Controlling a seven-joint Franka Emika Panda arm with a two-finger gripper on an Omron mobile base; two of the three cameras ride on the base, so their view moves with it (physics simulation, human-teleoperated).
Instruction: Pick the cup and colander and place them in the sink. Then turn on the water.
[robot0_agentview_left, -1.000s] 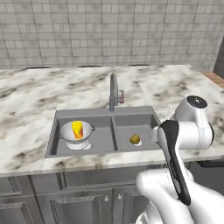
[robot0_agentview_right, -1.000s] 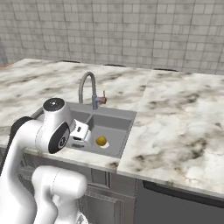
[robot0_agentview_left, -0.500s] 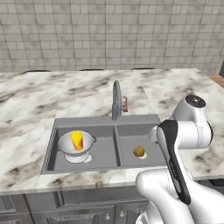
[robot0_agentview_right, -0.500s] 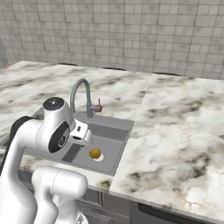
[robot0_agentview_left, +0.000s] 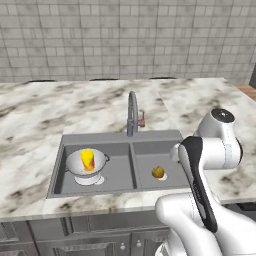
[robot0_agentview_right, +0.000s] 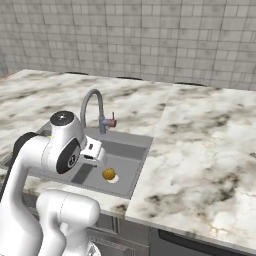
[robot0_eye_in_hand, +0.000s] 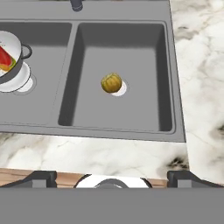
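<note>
The grey double-basin sink (robot0_agentview_left: 120, 139) lies in the marble counter. The white colander (robot0_agentview_left: 88, 169) stands in its left basin. The yellow cup (robot0_agentview_left: 87, 159) with a red-orange patch sits upright inside it. In the hand view the colander (robot0_eye_in_hand: 17, 52) and cup (robot0_eye_in_hand: 4, 59) are at the left edge. The arched faucet (robot0_agentview_left: 131, 112) rises at the back edge with a dry spout, and the water is out of view. My gripper (robot0_eye_in_hand: 112, 178) is open and empty, hovering above the sink's front rim and counter edge, with its fingertips (robot0_eye_in_hand: 40, 176) wide apart.
A yellowish-brown ball (robot0_agentview_left: 158, 172) rests on the right basin's drain and also shows in the hand view (robot0_eye_in_hand: 111, 83). Marble counter (robot0_agentview_right: 200, 150) spreads to both sides. A tiled wall (robot0_agentview_left: 125, 40) stands behind. My white arm (robot0_agentview_left: 210, 150) rises at the counter's front right.
The whole scene has slid down and nearer in both base views, so the camera moved with the base. The arm keeps its pose. Cup, colander and ball stay where they were in the sink.
</note>
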